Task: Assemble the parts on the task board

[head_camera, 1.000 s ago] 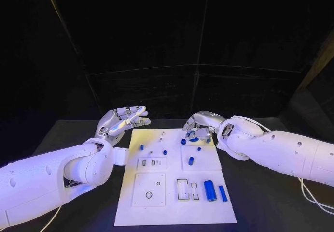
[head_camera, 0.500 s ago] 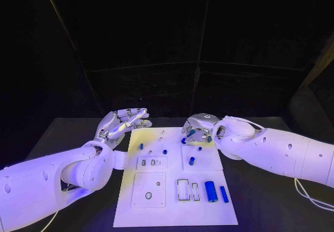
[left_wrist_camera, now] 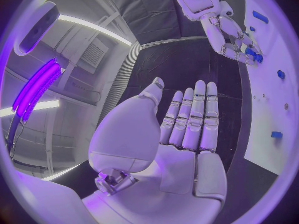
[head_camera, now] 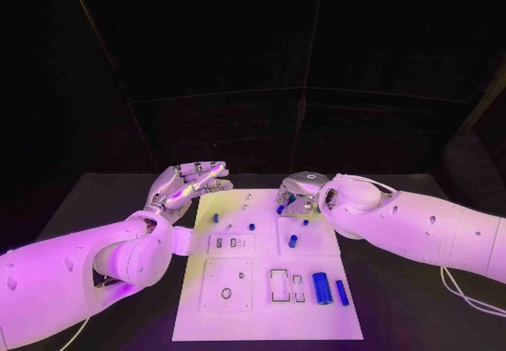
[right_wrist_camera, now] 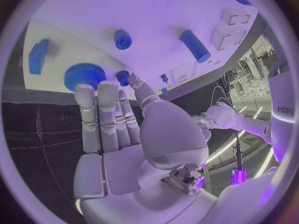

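The white task board (head_camera: pixel 264 322) lies mid-table with small blue parts on it. My right hand (head_camera: pixel 298 195) hangs over its far right corner, fingers pointing down at a blue gear (head_camera: pixel 283 210). In the right wrist view the straight fingertips (right_wrist_camera: pixel 84 90) touch the rim of the gear (right_wrist_camera: pixel 84 75), which lies flat on the board, and a small blue peg (right_wrist_camera: pixel 123 77) stands by the thumb. Nothing is gripped. My left hand (head_camera: pixel 190 183) is raised beside the board's far left corner; its palm (left_wrist_camera: pixel 181 154) is flat, fingers straight, holding nothing.
A large blue cylinder (head_camera: pixel 322 287) and a blue bar (head_camera: pixel 341 291) lie at the board's near right. Small pegs (head_camera: pixel 215 218) (head_camera: pixel 292 240) stand mid-board. The right wrist view also shows a blue knob (right_wrist_camera: pixel 122 39), a cylinder (right_wrist_camera: pixel 196 46) and a block (right_wrist_camera: pixel 39 56). Black table surrounds the board.
My right hand has turned and drawn slightly in toward the gear at the board's far edge. The left hand has stayed where it was.
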{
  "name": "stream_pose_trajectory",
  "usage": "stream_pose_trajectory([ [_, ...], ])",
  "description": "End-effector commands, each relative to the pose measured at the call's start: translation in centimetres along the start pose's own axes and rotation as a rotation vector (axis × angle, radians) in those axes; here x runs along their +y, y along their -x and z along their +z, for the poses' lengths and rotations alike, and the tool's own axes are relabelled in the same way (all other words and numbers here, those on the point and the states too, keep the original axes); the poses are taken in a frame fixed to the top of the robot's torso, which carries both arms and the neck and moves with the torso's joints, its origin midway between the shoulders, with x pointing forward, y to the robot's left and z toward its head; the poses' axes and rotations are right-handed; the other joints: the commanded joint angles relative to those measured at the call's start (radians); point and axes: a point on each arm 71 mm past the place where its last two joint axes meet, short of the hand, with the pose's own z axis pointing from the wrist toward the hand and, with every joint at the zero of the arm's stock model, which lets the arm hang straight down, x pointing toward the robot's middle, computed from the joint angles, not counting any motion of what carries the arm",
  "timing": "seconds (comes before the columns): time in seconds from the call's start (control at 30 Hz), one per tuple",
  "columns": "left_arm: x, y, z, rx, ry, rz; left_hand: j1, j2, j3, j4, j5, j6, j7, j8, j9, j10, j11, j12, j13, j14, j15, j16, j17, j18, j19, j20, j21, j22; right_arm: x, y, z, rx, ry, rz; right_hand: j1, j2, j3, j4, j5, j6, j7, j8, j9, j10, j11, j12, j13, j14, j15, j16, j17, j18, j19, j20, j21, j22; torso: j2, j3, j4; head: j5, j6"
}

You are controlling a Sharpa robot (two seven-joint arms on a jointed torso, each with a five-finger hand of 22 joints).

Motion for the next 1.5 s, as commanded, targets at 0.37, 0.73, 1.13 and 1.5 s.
stream_pose_trajectory([
  [0.37,-0.5,-0.1,0.1,0.020,-0.024,-0.001,0.000,0.008,-0.001,-0.006,0.000,0.004,0.003,-0.004,-0.002,-0.001,0.003,-0.004,-0.002,-0.004,0.003,-0.005,0.000,0.005,0.005,0.002,-0.003,-0.002,0.2,-0.1,0.4,0.028,-0.001,-0.017,0.014,0.045,0.063,-0.003,-0.049,0.032,-0.004,0.010,0.004,0.048,-0.008,0.018,-0.002,0.030,-0.005,0.118,0.119,-0.035,0.077,-0.005,0.090,0.130,0.007,-0.0009,-0.0002,0.006,-0.003],
  [0.73,-0.5,0.0,0.1,0.020,-0.022,-0.001,0.000,0.008,-0.001,-0.006,0.000,0.004,0.003,-0.005,-0.002,-0.001,0.003,-0.005,-0.002,-0.004,0.003,-0.006,0.000,0.005,0.005,0.002,-0.003,-0.002,0.3,-0.1,0.6,0.029,-0.004,-0.022,0.035,0.059,0.134,-0.006,-0.092,0.078,-0.015,0.022,0.006,0.096,-0.023,0.023,-0.001,0.038,-0.016,0.179,0.179,-0.047,0.117,-0.014,0.144,0.209,0.009,-0.0008,-0.0001,0.008,-0.005],
  [1.13,-0.6,0.3,0.1,0.014,-0.022,0.004,0.000,0.011,0.000,-0.007,0.000,0.003,0.005,-0.007,-0.002,-0.003,0.005,-0.007,-0.002,-0.005,0.003,-0.008,0.000,0.005,0.005,0.002,-0.005,-0.003,1.7,1.3,0.3,-0.157,0.058,0.023,0.028,0.024,0.213,-0.001,-0.073,0.089,-0.013,0.014,0.003,0.109,-0.022,0.006,-0.002,0.031,-0.016,0.207,0.196,-0.051,0.121,-0.013,0.169,0.239,0.010,-0.0012,-0.0002,0.012,0.003],
  [1.5,-0.6,0.3,0.3,0.015,-0.022,0.004,0.000,0.011,0.000,-0.007,0.000,0.003,0.005,-0.007,-0.002,-0.003,0.005,-0.007,-0.002,-0.005,0.003,-0.008,0.000,0.005,0.005,0.002,-0.005,-0.003,2.6,2.1,1.9,-0.226,0.064,0.045,0.014,0.011,0.232,0.004,-0.073,0.088,-0.012,0.010,0.002,0.107,-0.020,-0.001,-0.003,0.030,-0.015,0.213,0.198,-0.052,0.120,-0.012,0.174,0.244,0.015,-0.0015,0.0039,0.015,0.010],
])
